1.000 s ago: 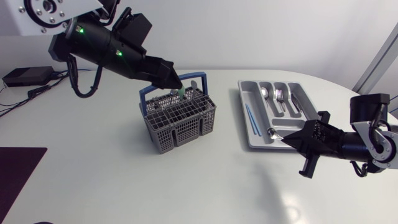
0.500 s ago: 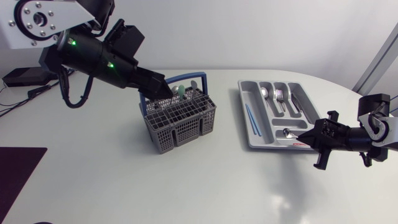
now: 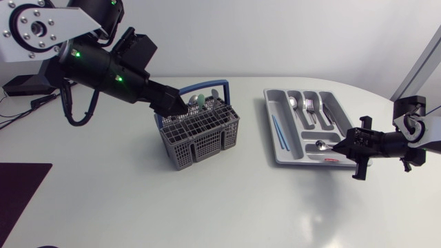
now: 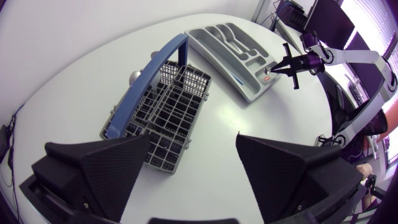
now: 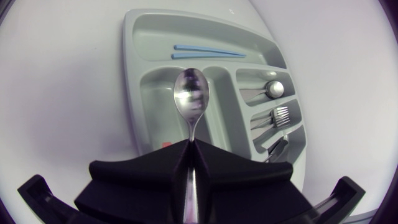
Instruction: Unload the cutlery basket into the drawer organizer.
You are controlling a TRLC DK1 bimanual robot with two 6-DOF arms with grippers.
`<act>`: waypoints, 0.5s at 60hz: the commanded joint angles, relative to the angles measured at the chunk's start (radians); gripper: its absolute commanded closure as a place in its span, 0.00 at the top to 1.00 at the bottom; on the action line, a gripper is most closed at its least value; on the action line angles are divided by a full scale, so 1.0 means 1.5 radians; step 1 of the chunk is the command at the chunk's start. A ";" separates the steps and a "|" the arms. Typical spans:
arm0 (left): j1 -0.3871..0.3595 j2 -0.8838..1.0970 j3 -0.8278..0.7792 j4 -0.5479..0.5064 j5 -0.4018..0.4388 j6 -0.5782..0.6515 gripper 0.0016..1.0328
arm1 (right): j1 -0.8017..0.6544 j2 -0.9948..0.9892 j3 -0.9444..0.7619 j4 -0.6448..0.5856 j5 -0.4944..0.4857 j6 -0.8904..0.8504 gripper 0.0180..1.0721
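Right hand [image 5: 191, 143] clamped on the handle of a spoon [image 5: 191, 99], its bowl over the near end of the drawer organizer [image 3: 335, 109] by the table's [image 3: 138, 200] right edge. Left hand [image 4: 194, 142], fingers apart, hangs over the mid-table cutlery basket [image 3: 200, 138].

Head camera slanted down at the table; all 3 views share the organizer [image 5: 155, 102].

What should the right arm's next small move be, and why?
Probably ease the spoon down into the drawer organizer and release it. The right gripper is shut on its handle, and its bowl hangs over the organizer's compartments, ahead of the fingertips.
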 commanded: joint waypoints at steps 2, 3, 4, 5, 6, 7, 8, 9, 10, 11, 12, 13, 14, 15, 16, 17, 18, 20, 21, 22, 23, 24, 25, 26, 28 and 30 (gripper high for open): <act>-0.005 -0.018 -0.017 0.000 -0.004 0.013 0.93 | -0.003 0.020 0.038 -0.034 0.013 -0.039 0.10; -0.006 -0.018 -0.017 -0.001 -0.005 0.013 0.93 | -0.002 0.023 0.044 -0.044 0.017 -0.042 0.10; -0.007 -0.018 -0.017 -0.001 -0.006 0.013 0.93 | -0.002 0.027 0.050 -0.053 0.022 -0.044 0.10; -0.008 -0.018 -0.017 -0.001 -0.007 0.012 0.93 | -0.002 0.031 0.055 -0.063 0.025 -0.046 0.10; -0.009 -0.018 -0.017 -0.001 -0.007 0.012 0.93 | -0.001 0.033 0.060 -0.071 0.028 -0.050 0.10; -0.010 -0.018 -0.017 -0.001 -0.008 0.012 0.93 | -0.001 0.036 0.063 -0.078 0.031 -0.056 0.10; -0.011 -0.018 -0.017 -0.001 -0.009 0.012 0.93 | 0.000 0.038 0.065 -0.080 0.035 -0.058 0.10; -0.011 -0.018 -0.017 -0.001 -0.009 0.012 0.93 | 0.000 0.039 0.067 -0.081 0.038 -0.059 0.11; -0.012 -0.018 -0.017 -0.001 -0.011 0.012 0.93 | 0.001 0.040 0.068 -0.081 0.039 -0.059 0.12; -0.013 -0.018 -0.018 -0.001 -0.013 0.012 0.93 | 0.001 0.041 0.068 -0.080 0.041 -0.060 0.14; -0.014 -0.019 -0.018 -0.001 -0.014 0.012 0.93 | 0.002 0.042 0.068 -0.080 0.044 -0.060 0.16; -0.014 -0.019 -0.018 -0.001 -0.014 0.012 0.93 | 0.002 0.043 0.069 -0.080 0.047 -0.061 0.18; -0.014 -0.019 -0.018 -0.001 -0.015 0.012 0.93 | 0.002 0.045 0.069 -0.080 0.048 -0.062 0.20; -0.015 -0.019 -0.018 -0.001 -0.015 0.012 0.93 | 0.002 0.048 0.070 -0.080 0.051 -0.064 0.22; -0.015 -0.020 -0.019 -0.001 -0.015 0.012 0.93 | 0.002 0.050 0.071 -0.080 0.053 -0.066 0.25; -0.015 -0.020 -0.019 -0.001 -0.016 0.012 0.93 | 0.002 0.052 0.071 -0.080 0.054 -0.066 0.28; -0.015 -0.020 -0.019 -0.001 -0.016 0.012 0.93 | 0.003 0.054 0.072 -0.079 0.057 -0.066 0.30; -0.016 -0.020 -0.020 -0.001 -0.016 0.012 0.93 | 0.003 0.060 0.073 -0.078 0.061 -0.066 0.35; -0.016 -0.020 -0.020 -0.001 -0.016 0.013 0.93 | 0.003 0.062 0.073 -0.077 0.063 -0.066 0.38; -0.016 -0.020 -0.020 -0.001 -0.016 0.013 0.93 | 0.003 0.064 0.073 -0.075 0.064 -0.066 0.40; -0.016 -0.019 -0.020 -0.001 -0.017 0.013 0.93 | 0.003 0.066 0.072 -0.072 0.066 -0.066 0.43; -0.016 -0.019 -0.020 -0.001 -0.017 0.013 0.93 | 0.004 0.067 0.070 -0.067 0.067 -0.065 0.46; -0.016 -0.020 -0.020 -0.001 -0.017 0.013 0.93 | 0.004 0.068 0.069 -0.064 0.069 -0.065 0.49; -0.016 -0.021 -0.020 -0.002 -0.017 0.013 0.93 | 0.004 0.068 0.067 -0.058 0.070 -0.065 0.53; -0.016 -0.024 -0.020 -0.002 -0.018 0.013 0.93 | 0.005 0.068 0.063 -0.049 0.073 -0.062 0.60; -0.015 -0.026 -0.020 -0.004 -0.018 0.013 0.93 | 0.007 0.063 0.060 -0.044 0.072 -0.058 0.65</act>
